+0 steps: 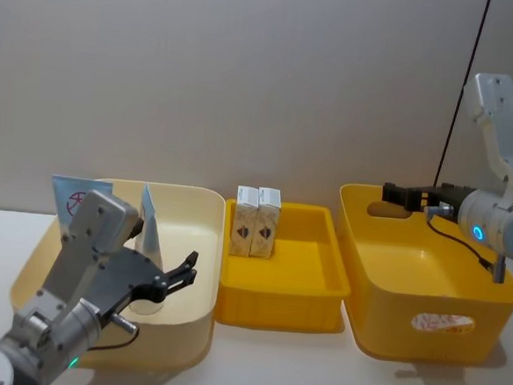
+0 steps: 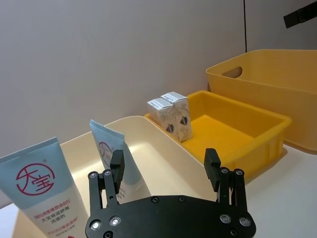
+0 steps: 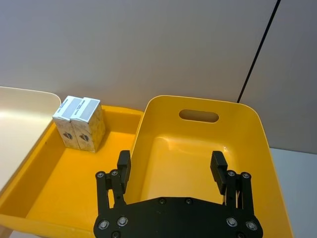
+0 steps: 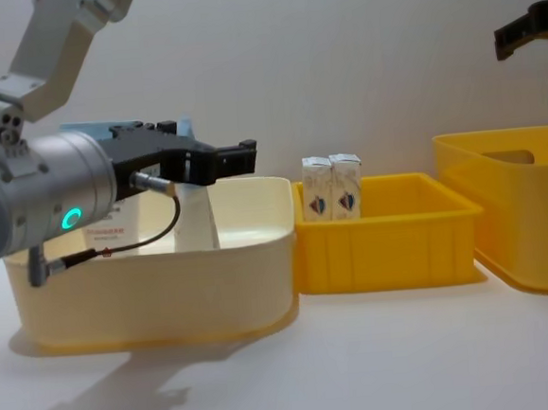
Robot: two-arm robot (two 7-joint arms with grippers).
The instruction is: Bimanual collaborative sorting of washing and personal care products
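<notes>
From the head, two tubes, a flat tube (image 1: 71, 199) and a slim tube (image 1: 151, 229), stand in the cream bin (image 1: 202, 242) beyond the wide-open, empty left tool (image 1: 188, 270); two cartons (image 1: 256, 221) stand side by side in the yellow tray (image 1: 285, 287). The left wrist view shows a red round logo with Chinese characters on the flat tube. From the right wrist, the right tool (image 3: 171, 158) hangs open and empty over the large yellow bin (image 3: 233, 129).

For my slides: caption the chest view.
Open left pincer hovers over the cream bin of tubes; two cartons stand in the yellow tray.
</notes>
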